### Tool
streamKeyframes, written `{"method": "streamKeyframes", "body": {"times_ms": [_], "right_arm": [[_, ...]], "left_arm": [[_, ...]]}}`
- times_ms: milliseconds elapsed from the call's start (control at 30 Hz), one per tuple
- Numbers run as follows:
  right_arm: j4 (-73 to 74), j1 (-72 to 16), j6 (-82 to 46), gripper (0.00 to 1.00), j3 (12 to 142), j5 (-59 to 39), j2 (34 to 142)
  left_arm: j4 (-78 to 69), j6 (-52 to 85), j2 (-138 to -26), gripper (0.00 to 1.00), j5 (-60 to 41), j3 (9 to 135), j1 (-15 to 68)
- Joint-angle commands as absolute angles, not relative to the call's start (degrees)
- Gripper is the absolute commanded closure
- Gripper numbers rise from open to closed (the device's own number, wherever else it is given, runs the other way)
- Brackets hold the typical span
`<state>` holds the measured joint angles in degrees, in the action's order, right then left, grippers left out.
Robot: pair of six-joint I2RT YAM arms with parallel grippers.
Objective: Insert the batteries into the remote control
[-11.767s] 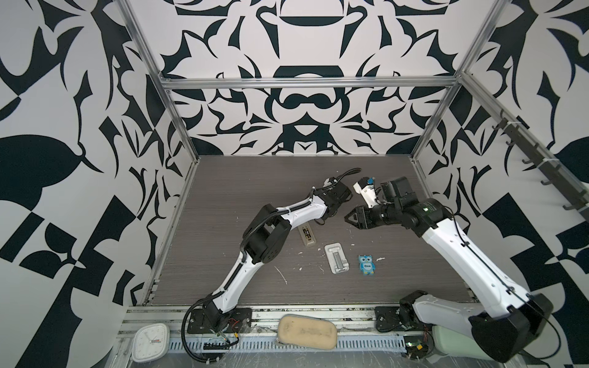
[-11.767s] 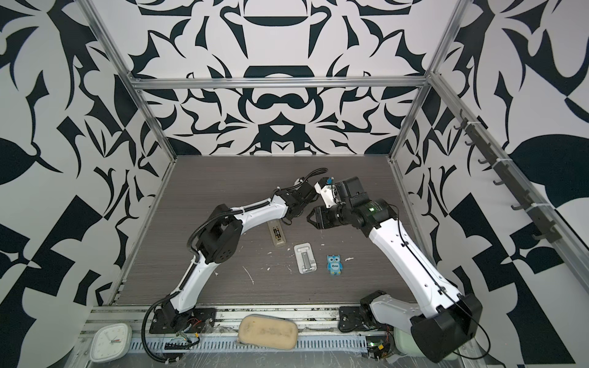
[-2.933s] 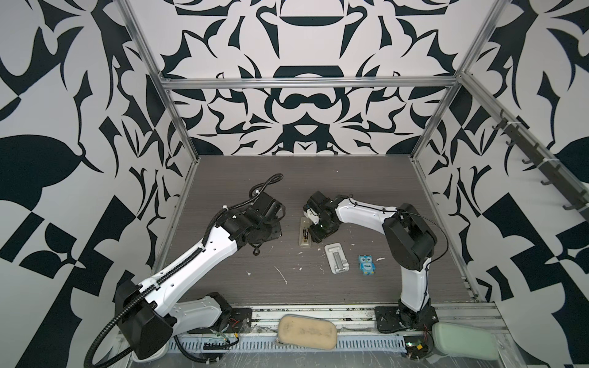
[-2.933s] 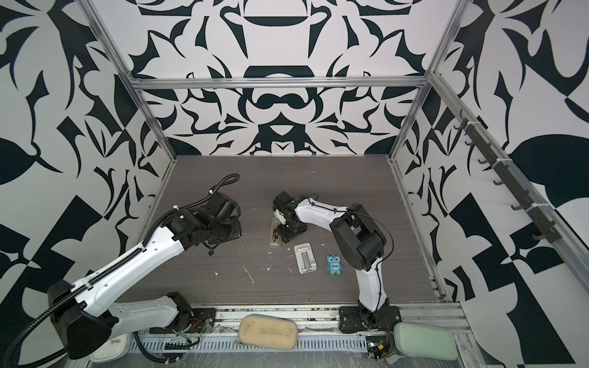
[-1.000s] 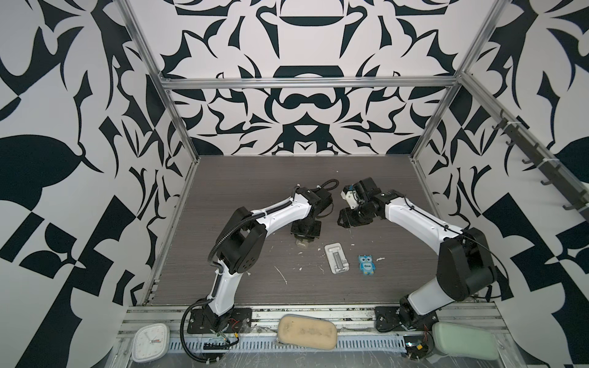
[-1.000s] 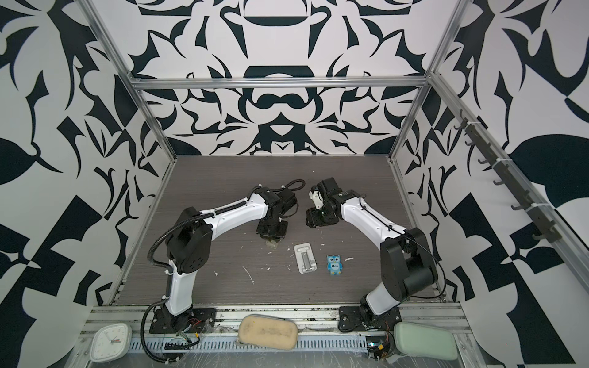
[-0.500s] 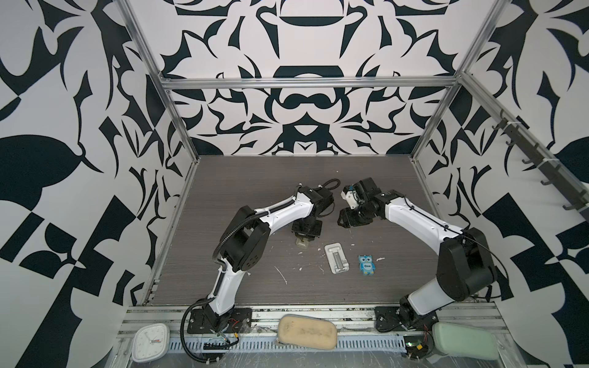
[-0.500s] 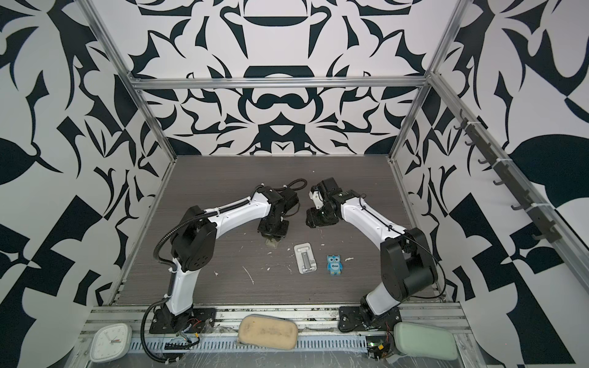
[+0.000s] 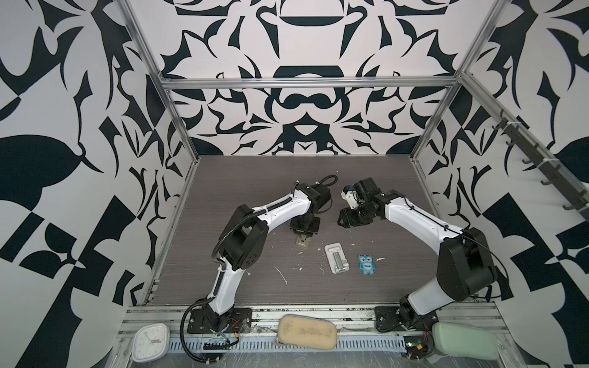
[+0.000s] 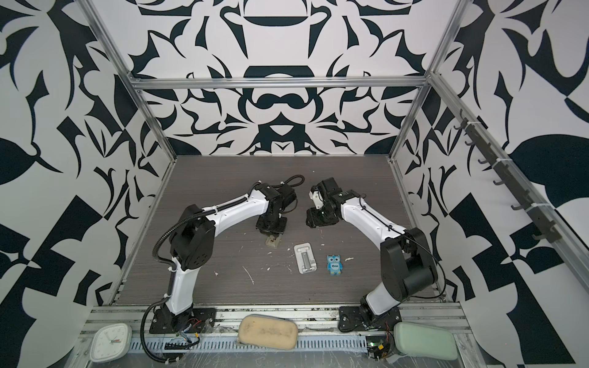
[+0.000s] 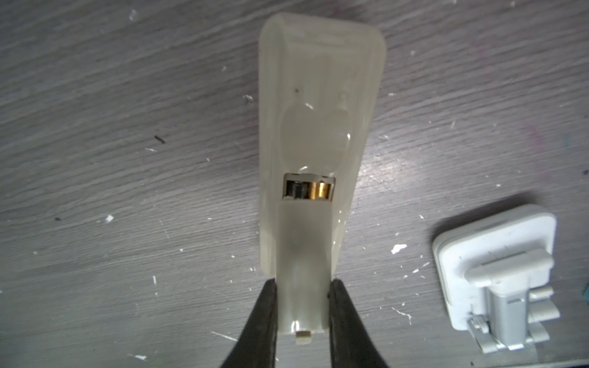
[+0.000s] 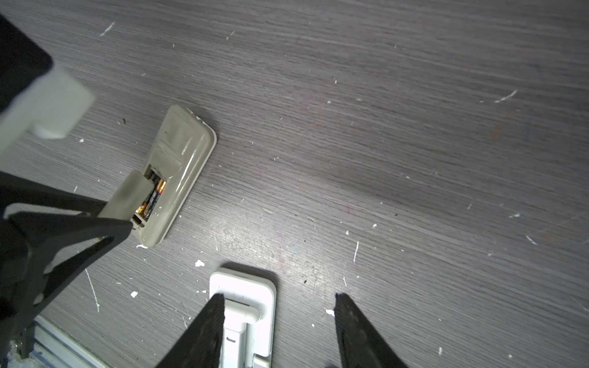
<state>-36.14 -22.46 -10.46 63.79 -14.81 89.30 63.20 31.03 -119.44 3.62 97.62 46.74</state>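
Note:
The remote control [image 11: 318,95] lies face down on the dark table, greyish back up, and shows in both top views [image 9: 303,243] [image 10: 272,241]. My left gripper [image 11: 302,286] is shut on the pale battery cover [image 11: 302,248], which lies over most of the bay. In the gap left uncovered, the batteries [image 12: 153,197] show dark with brass-gold ends [image 11: 318,190]. My right gripper [image 12: 277,298] hangs open and holds nothing, to the right of the remote [image 12: 183,149] and above the table. One of its fingers [image 12: 204,328] shows in front of the white stand.
A white ribbed stand [image 9: 336,258] and a blue owl figure [image 9: 367,264] lie to the front right of the remote. White crumbs dot the table. On the front rail sit a small clock [image 9: 150,341], a tan sponge [image 9: 306,328] and a green pad [image 9: 463,341].
About three seconds ago the right gripper was at the remote and the left arm was off to the left. Now the left is at the remote and the right has drawn back. Over the last second both barely moved.

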Motion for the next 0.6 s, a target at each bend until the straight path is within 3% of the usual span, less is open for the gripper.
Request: {"method": "streamKeyframes", "body": {"times_ms": [0, 567], "right_arm": [[-36.1, -22.2, -11.0, 0.41, 64.9, -14.8, 88.5], [-36.4, -22.2, -11.2, 0.42, 65.7, -15.1, 89.6]], "left_arm": [[65.4, 29.8, -120.6, 0.81, 3.5, 98.5, 46.1], [64.6, 29.9, -121.1, 0.81, 1.8, 99.1, 46.4]]}}
